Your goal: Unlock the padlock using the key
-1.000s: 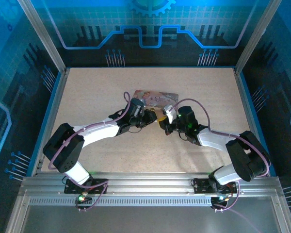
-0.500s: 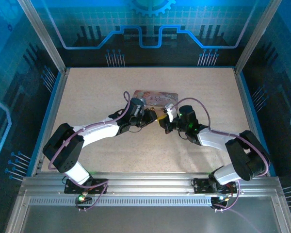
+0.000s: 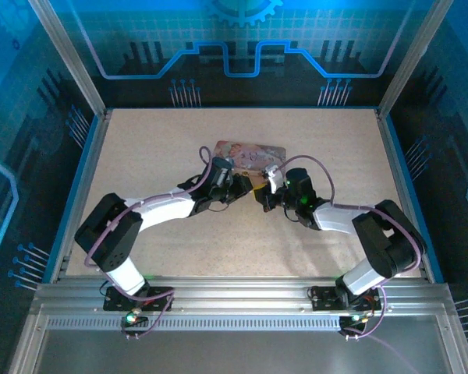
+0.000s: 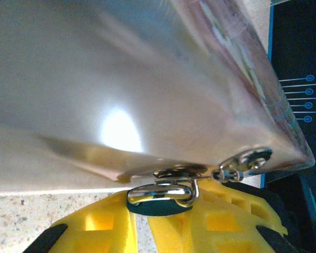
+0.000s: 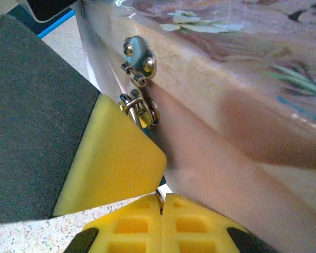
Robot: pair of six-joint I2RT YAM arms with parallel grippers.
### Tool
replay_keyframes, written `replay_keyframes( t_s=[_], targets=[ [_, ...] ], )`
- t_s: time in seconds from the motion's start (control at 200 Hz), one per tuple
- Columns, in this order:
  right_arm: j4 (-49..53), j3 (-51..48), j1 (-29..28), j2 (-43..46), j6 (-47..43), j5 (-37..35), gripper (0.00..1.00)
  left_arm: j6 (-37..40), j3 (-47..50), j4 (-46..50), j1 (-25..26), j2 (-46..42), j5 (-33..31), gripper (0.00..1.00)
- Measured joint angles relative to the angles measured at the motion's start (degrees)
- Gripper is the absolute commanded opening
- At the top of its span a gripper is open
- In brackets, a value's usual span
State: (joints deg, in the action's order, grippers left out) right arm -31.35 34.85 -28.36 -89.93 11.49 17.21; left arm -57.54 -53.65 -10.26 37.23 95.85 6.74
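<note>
Our left gripper (image 3: 244,185) has stayed put, jaws nearly closed on the padlock (image 4: 158,203) at the 6 o'clock edge of the pink tin (image 3: 249,153). Our right gripper (image 3: 265,195), pinched fully shut on the key (image 5: 159,194), has crept toward 10 o'clock. We judge the key is in the keyhole, with no turn made yet.

padlock (image 4: 160,196) hangs off near side of tin (image 3: 253,154) (at the hasp (image 5: 138,57)), in left gripper (image 3: 246,185); right gripper (image 3: 263,195) just right, key (image 5: 159,194) apparently in it.
</note>
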Motion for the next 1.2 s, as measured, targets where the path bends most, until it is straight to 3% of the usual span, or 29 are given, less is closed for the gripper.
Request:
replay_keyframes(
  t_s=[0.22, 0.5, 0.675, 0.91, 1.201],
  targets=[
    [-2.4, -0.1, 0.1, -4.3, 1.4, -1.0, 0.00, 0.0, 0.1, -2.5, 0.0, 3.5, -1.2, 0.18],
    [-3.7, -0.7, 0.0, -7.4, 3.9, -0.2, 0.00, -1.1, 3.0, -3.9, 0.3, 3.6, 0.2, 0.51],
    [-3.2, -0.9, 0.0, -7.8, 5.1, -0.3, 0.00, -0.9, 7.1, -3.8, 0.4, -1.4, 1.1, 0.67],
    [1.1, -0.2, 0.0, -6.4, 8.7, 0.4, 0.00, -1.8, 13.8, -4.8, -1.5, -11.6, 1.0, 0.67],
    [8.8, 1.9, -0.5, -2.8, 22.1, 2.8, 0.00, -7.1, 17.2, -12.0, -1.8, -9.6, 0.6, 0.62]
  ],
)
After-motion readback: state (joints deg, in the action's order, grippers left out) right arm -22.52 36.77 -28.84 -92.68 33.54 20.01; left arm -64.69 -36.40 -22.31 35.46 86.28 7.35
